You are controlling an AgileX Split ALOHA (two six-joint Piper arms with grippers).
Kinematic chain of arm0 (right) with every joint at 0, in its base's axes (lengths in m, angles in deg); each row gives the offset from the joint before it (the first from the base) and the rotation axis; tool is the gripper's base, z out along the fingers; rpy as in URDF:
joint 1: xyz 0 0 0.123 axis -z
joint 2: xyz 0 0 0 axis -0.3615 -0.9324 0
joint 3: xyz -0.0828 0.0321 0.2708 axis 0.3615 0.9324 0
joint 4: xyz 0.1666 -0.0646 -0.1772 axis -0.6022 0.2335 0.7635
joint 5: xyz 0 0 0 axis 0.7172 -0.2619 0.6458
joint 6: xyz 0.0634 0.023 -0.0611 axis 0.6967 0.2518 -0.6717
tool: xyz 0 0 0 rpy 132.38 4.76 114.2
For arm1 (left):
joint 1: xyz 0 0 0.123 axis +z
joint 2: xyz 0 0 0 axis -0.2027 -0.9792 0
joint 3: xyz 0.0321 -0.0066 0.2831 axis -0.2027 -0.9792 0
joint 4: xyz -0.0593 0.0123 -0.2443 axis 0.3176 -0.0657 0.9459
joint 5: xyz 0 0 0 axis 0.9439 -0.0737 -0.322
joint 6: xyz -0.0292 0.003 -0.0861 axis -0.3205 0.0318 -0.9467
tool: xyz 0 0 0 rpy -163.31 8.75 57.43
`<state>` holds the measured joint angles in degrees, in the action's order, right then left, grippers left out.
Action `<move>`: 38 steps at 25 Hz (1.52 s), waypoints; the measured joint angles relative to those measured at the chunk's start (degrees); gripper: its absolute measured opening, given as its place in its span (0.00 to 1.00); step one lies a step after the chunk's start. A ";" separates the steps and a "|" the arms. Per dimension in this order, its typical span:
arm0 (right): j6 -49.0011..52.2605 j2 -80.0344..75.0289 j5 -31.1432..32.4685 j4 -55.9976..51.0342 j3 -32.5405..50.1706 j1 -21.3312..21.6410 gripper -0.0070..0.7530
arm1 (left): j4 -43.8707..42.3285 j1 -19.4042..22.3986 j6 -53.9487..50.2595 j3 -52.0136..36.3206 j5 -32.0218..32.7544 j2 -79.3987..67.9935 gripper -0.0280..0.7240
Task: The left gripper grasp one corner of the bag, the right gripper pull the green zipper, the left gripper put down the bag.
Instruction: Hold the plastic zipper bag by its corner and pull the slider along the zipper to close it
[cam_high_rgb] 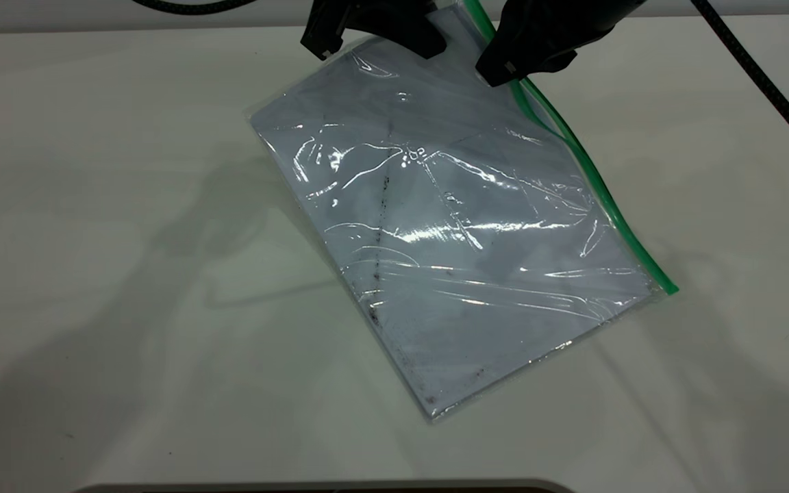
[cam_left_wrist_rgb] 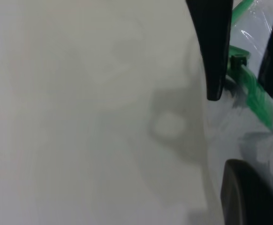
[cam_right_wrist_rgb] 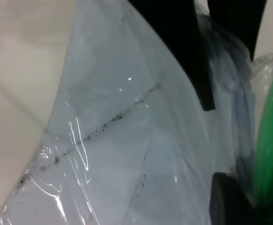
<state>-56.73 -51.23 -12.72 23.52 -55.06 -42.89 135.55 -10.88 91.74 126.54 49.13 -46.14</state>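
The bag (cam_high_rgb: 449, 239) is lying slantwise across the middle of the table (cam_high_rgb: 93, 274). Its near end is resting on the tabletop and its far end is tilting up toward the two arms. It is throwing a shadow on the table along its left side. White paper (cam_high_rgb: 504, 315) is showing through the clear plastic, which is wrinkling and catching glare. A dark smudged streak (cam_high_rgb: 377, 253) is running lengthwise down the bag, nearer its left edge.

The zipper (cam_high_rgb: 600, 192) is running along the bag's right long edge, from the near-right corner up to the far end. There it is passing under the right gripper (cam_high_rgb: 504, 68) and going out of view at the top.

The left gripper (cam_high_rgb: 374, 31) is sitting at the far end of the bag, just beside the green-edged corner (cam_high_rgb: 461, 12). It is pinching the plastic there and holding that end up off the table.

The right gripper is coming in from the far right w/ its tip right on the green strip, close to the left gripper. It is closing around the strip but isn't clamping it yet.

In the left wrist view the slider (cam_left_wrist_rgb: 238, 61) is showing as a small darker green tab on the zipper. A braided cable (cam_high_rgb: 764, 82) is trailing from the right arm over the table's far-right part.
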 joint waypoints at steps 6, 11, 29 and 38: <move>-0.82 0.00 -0.49 0.00 -0.07 0.00 0.08 | 0.00 0.00 0.00 0.00 -1.35 0.00 0.11; -1.15 0.00 -0.85 -0.19 -0.07 0.00 0.07 | 0.09 0.00 0.13 0.00 -2.08 0.21 0.11; -1.25 -2.41 -1.33 -2.36 -1.05 0.00 0.07 | 1.19 2.61 0.19 -0.37 -1.98 2.51 0.11; -0.72 -2.84 -0.24 -2.31 -1.05 1.32 0.07 | 1.81 2.92 0.14 -0.37 -2.22 2.51 0.11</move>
<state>-57.45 -54.07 -12.97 21.21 -56.11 -41.57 137.35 -7.96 91.88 126.17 46.91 -43.64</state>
